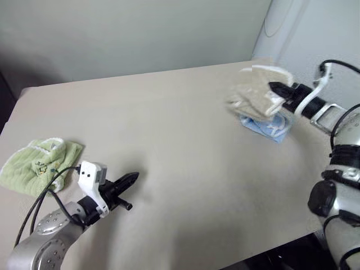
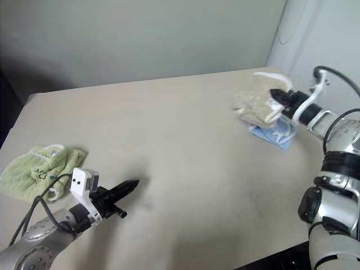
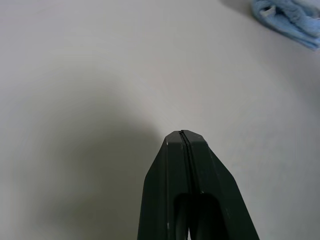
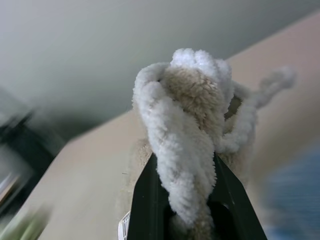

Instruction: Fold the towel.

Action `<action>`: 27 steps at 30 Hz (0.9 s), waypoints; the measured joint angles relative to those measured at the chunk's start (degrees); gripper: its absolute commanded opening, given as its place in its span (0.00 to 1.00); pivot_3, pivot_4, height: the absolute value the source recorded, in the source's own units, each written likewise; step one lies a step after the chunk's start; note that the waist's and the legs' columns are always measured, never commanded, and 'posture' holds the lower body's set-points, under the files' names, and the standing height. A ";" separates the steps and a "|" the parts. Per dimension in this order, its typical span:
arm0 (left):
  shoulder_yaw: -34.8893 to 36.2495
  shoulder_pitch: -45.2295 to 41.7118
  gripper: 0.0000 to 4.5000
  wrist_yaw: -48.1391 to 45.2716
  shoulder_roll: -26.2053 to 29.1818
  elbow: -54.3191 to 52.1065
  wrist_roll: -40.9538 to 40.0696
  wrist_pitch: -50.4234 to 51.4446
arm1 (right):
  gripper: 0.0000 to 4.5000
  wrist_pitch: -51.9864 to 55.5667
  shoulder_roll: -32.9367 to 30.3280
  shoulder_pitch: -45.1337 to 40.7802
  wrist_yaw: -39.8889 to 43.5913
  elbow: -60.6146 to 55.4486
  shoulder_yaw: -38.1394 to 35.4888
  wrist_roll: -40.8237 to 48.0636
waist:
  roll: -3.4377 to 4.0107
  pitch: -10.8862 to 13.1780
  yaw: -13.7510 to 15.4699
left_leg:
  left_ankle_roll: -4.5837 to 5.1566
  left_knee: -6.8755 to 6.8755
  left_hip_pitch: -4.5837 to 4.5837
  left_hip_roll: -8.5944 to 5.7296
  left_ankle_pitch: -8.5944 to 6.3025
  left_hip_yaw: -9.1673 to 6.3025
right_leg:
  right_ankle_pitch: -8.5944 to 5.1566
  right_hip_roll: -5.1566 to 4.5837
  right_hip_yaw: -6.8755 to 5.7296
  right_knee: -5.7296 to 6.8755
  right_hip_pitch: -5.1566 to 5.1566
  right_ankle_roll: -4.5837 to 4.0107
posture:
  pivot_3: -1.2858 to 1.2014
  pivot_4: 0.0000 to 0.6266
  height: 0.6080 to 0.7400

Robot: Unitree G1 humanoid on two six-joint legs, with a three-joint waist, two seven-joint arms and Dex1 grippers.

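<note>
Towel (image 1: pixel 256 93) bunched in our right hand (image 1: pixel 279 90), pinched by its corded edge – lifted off the surface (image 1: pixel 180 129) near the far right corner, likely to shake it open. Left hand (image 1: pixel 130 179) pressed together, idle – near edge.

left hand (image 1: pixel 133 178) shut; right hand (image 1: pixel 274 87) clamped

Beige table (image 1: pixel 185 140), green towel (image 1: pixel 35 166) left, blue towel (image 1: pixel 269 127) right

Beige table (image 1: pixel 185 140), pale wall (image 1: pixel 140 34)
</note>
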 measured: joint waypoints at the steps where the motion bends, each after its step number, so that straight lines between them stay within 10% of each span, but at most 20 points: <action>1: -0.79 -1.14 0.00 -0.22 -0.01 0.74 0.17 0.00 | 0.01 -1.88 -0.05 -0.39 -0.93 4.44 0.18 -1.36 | 0.00 0.00 -0.06 | 0.01 -0.01 0.02 0.00 -0.01 0.00 | -0.01 0.00 0.02 0.08 0.00 -0.02 | 0.52 0.24 1.00; 6: -3.21 -4.79 0.00 -0.44 -0.02 2.86 1.56 0.00 | 0.01 -12.18 2.73 -0.51 -4.21 22.63 2.38 -7.45 | 0.17 0.09 -0.35 | -0.01 -0.10 -0.05 0.00 0.00 0.06 | -0.01 0.03 0.08 0.19 -0.22 -0.03 | 0.52 0.24 1.00; 19: -0.82 1.96 0.00 0.69 -2.00 0.22 1.47 -0.31 | 0.96 -21.77 0.87 -2.01 -3.67 27.28 3.64 -11.05 | 0.22 0.11 -0.17 | 0.03 0.04 -0.13 0.00 -0.02 0.05 | -0.01 0.02 0.08 0.14 -0.16 -0.01 | 0.52 0.24 1.00; 27: -0.09 -1.12 0.00 1.01 -1.85 1.36 1.36 -0.54 | 0.98 -22.32 -2.45 1.43 -3.98 16.83 3.97 -11.82 | 0.28 0.15 -0.04 | 0.03 0.03 -0.18 0.00 -0.02 0.04 | -0.01 0.02 0.06 0.15 -0.21 -0.02 | 0.52 0.24 1.00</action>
